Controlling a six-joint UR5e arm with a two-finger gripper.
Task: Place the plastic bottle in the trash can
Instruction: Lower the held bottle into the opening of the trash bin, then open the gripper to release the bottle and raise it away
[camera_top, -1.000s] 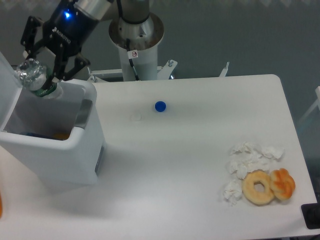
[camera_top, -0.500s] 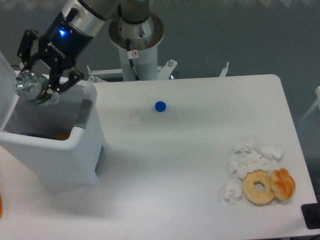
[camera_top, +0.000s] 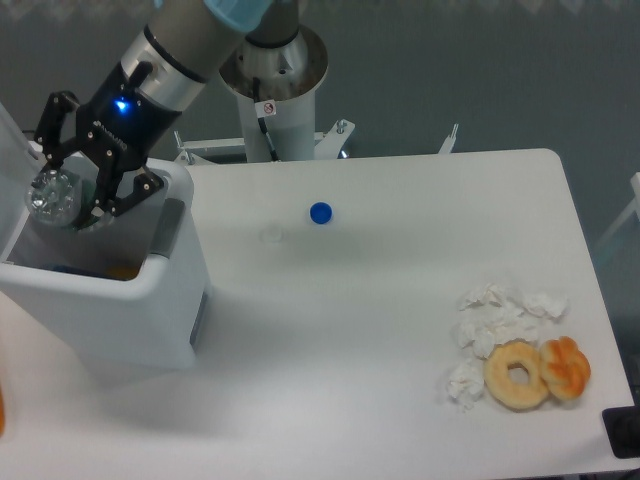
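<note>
From the fixed camera, I am holding my gripper (camera_top: 62, 195) over the open top of the trash can (camera_top: 120, 300), my fingers (camera_top: 100, 190) pinching the plastic bottle (camera_top: 52, 196) just above the bin's opening. On the white table (camera_top: 400, 330), a blue cap (camera_top: 320, 212) is lying well apart from the bin, and crumpled tissues (camera_top: 495, 315) are sitting beside a doughnut and a pastry near the right edge

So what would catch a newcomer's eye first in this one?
Probably the gripper at the upper left, holding a crumpled clear plastic bottle over the open trash can. Next, the doughnut and a glazed pastry beside crumpled tissues at the lower right. A small blue cap sits alone mid-table.
</note>
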